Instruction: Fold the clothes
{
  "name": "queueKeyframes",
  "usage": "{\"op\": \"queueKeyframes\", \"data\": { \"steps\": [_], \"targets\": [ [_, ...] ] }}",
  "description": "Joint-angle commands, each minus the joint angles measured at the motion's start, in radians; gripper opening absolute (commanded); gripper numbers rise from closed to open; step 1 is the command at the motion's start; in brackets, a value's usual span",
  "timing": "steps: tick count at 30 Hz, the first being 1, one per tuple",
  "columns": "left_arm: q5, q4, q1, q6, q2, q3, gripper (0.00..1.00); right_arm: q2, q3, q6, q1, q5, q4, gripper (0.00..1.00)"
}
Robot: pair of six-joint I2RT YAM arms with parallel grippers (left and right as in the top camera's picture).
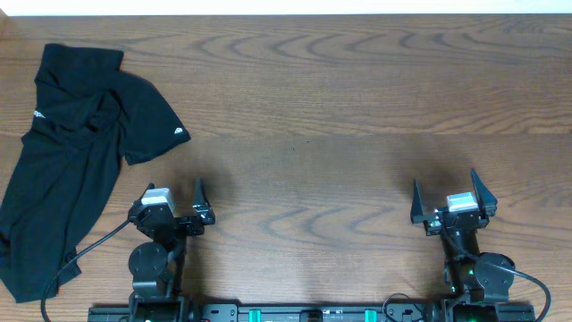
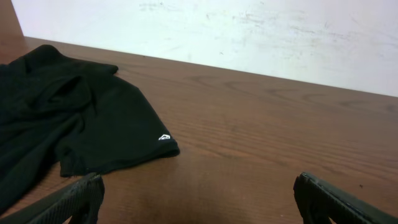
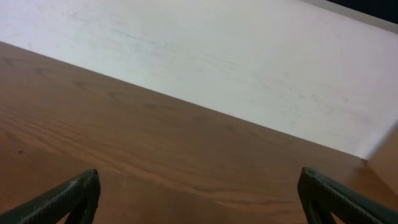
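Left gripper [image 1: 174, 197], right gripper [image 1: 445, 193] wide, empty. Crumpled black short-sleeved fabric shirt [image 1: 80, 143] on wooden counter [image 1: 340, 107], folding unstarted. Next: reach, flatten.

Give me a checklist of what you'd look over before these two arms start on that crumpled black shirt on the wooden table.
1. Left gripper open, holding nothing: ok.
2. Right gripper open, holding nothing: ok.
3. Black short-sleeved fabric shirt in sight of the left wrist camera: ok.
4. Shirt lying flat for folding: not ok; it is bunched and creased at the far left of the brown wooden table.
5. Whole shirt on the table: cannot tell; its left edge meets the border of the overhead picture.
6. Both grippers apart from the shirt: ok.
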Motion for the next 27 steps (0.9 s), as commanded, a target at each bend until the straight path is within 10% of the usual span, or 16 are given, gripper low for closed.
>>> {"op": "queueKeyframes", "data": {
  "steps": [1, 17, 27],
  "targets": [
    [-0.041, -0.042, -0.002, 0.016, -0.001, -0.01, 0.98, 0.001, -0.002, -0.012, -0.006, -0.009, 0.003, 0.99],
    [-0.062, -0.021, -0.002, 0.01, 0.06, 0.103, 0.98, 0.099, 0.061, 0.029, -0.006, -0.017, 0.146, 0.99],
    [-0.086, -0.146, 0.01, 0.046, 0.546, 0.499, 0.98, 0.703, 0.479, 0.034, -0.006, -0.222, 0.121, 0.99]
  ]
}}
